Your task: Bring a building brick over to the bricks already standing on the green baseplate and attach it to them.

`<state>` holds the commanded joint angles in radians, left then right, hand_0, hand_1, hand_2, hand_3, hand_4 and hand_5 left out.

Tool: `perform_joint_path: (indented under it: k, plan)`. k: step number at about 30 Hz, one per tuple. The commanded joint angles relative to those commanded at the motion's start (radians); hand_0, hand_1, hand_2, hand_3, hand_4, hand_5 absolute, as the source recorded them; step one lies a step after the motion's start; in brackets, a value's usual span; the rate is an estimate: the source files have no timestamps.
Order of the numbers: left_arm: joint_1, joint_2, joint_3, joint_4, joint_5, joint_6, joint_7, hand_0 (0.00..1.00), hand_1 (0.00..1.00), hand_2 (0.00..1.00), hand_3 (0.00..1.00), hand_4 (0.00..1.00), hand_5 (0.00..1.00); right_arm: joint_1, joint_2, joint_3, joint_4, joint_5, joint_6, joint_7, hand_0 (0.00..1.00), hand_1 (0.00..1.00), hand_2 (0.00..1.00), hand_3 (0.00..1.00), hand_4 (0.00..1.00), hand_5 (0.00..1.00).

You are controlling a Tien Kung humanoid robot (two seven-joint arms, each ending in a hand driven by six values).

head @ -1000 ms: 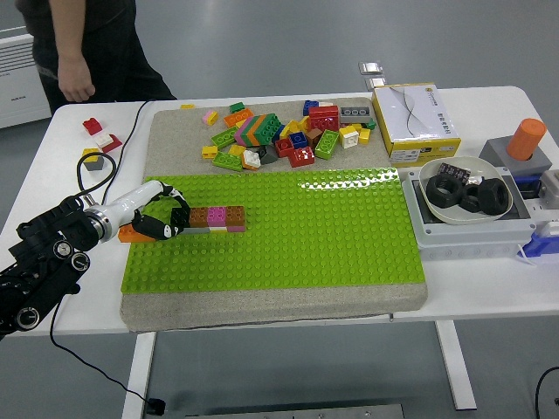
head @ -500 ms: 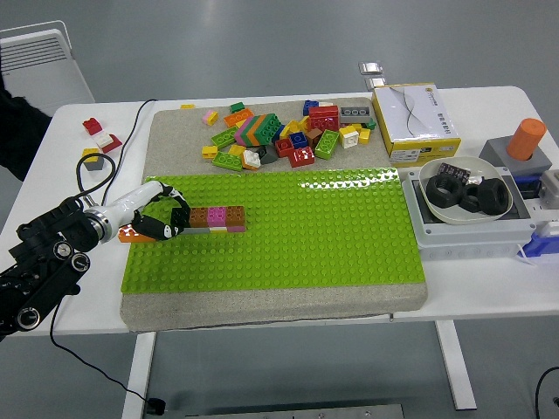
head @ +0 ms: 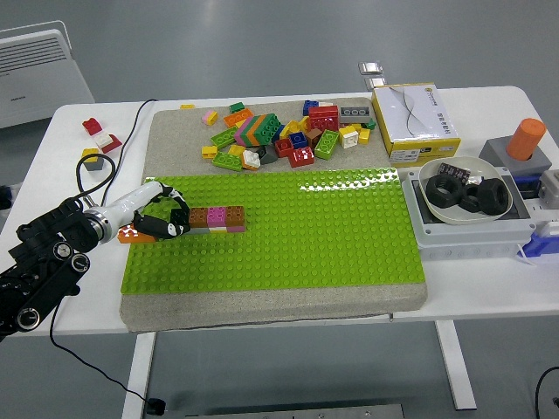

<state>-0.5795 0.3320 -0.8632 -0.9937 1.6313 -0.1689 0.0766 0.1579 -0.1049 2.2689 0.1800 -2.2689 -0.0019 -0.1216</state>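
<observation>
Brick: an orange brick (head: 133, 234) is seen low at the left edge of the green baseplate (head: 288, 236), just under the left hand (head: 162, 218).
Row of bricks: a brown, a pink and another brown brick (head: 217, 217) are joined in a line, just right of the hand.
Left hand: the fingers are curled near the row's left end; what is clamped cannot be told.
Right hand: not seen.
How it will handle: the brick is judged to be light, hard and a bit slippery.
Where to hold: the two long sides should be pinched, with the studs left free.
Loose pile: many spare bricks (head: 279, 131) are left behind the plate.
</observation>
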Motion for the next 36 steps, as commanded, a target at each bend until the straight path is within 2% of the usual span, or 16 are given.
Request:
perform_joint_path:
  k: [2, 20, 21, 22, 26, 27, 29, 32, 33, 36]
  plan:
    - [0.0, 0.0, 0.0, 0.0, 0.0, -0.001, 0.0, 0.914, 0.945, 0.916, 0.604, 0.872, 0.182, 0.0, 0.0, 0.0, 0.0, 0.0, 0.0, 0.0, 0.671, 0.623, 0.618, 0.7, 0.74, 0.957]
    - [0.0, 0.002, -0.01, -0.011, 0.005, 0.001, -0.011, 0.91, 0.948, 0.923, 0.627, 0.889, 0.164, 0.001, 0.0, 0.0, 0.0, 0.0, 0.001, 0.001, 0.671, 0.622, 0.618, 0.699, 0.739, 0.953]
    - [0.0, 0.002, -0.013, -0.014, 0.007, 0.002, -0.012, 0.908, 0.946, 0.925, 0.688, 0.897, 0.154, 0.0, 0.0, 0.0, 0.0, 0.0, 0.001, 0.001, 0.67, 0.621, 0.616, 0.698, 0.738, 0.951]
    - [0.002, 0.003, -0.019, -0.019, 0.009, 0.002, -0.013, 0.908, 0.946, 0.925, 0.688, 0.897, 0.154, 0.0, 0.0, 0.0, 0.0, 0.0, 0.001, 0.001, 0.67, 0.621, 0.616, 0.698, 0.738, 0.951]
    - [0.019, -0.006, -0.068, -0.058, 0.02, 0.002, -0.015, 0.908, 0.946, 0.925, 0.688, 0.897, 0.154, -0.003, 0.0, 0.0, 0.001, 0.0, 0.001, 0.002, 0.67, 0.621, 0.616, 0.698, 0.738, 0.951]
    - [0.032, -0.018, -0.094, -0.079, 0.029, 0.003, -0.014, 0.91, 0.947, 0.928, 0.745, 0.937, 0.191, -0.004, 0.0, 0.0, 0.002, 0.0, 0.002, 0.003, 0.67, 0.622, 0.617, 0.698, 0.738, 0.952]
    - [0.059, -0.041, -0.134, -0.116, 0.05, 0.005, -0.005, 0.91, 0.947, 0.928, 0.745, 0.937, 0.191, -0.006, 0.0, 0.0, 0.004, 0.0, 0.003, 0.003, 0.67, 0.622, 0.617, 0.698, 0.738, 0.952]
    - [0.123, -0.084, -0.212, -0.196, 0.11, 0.012, 0.034, 0.91, 0.947, 0.928, 0.745, 0.937, 0.191, -0.012, 0.001, 0.0, 0.007, 0.0, 0.005, 0.002, 0.67, 0.622, 0.617, 0.698, 0.738, 0.952]
    - [0.142, -0.091, -0.233, -0.219, 0.126, 0.015, 0.043, 0.924, 0.946, 0.926, 0.68, 0.998, 0.42, -0.013, 0.001, 0.0, 0.007, 0.0, 0.006, 0.002, 0.67, 0.621, 0.61, 0.7, 0.738, 0.951]
    - [0.205, -0.095, -0.293, -0.296, 0.188, 0.036, 0.067, 0.924, 0.946, 0.926, 0.68, 0.998, 0.42, -0.02, 0.0, 0.0, 0.009, 0.0, 0.007, 0.001, 0.67, 0.621, 0.61, 0.7, 0.738, 0.951]
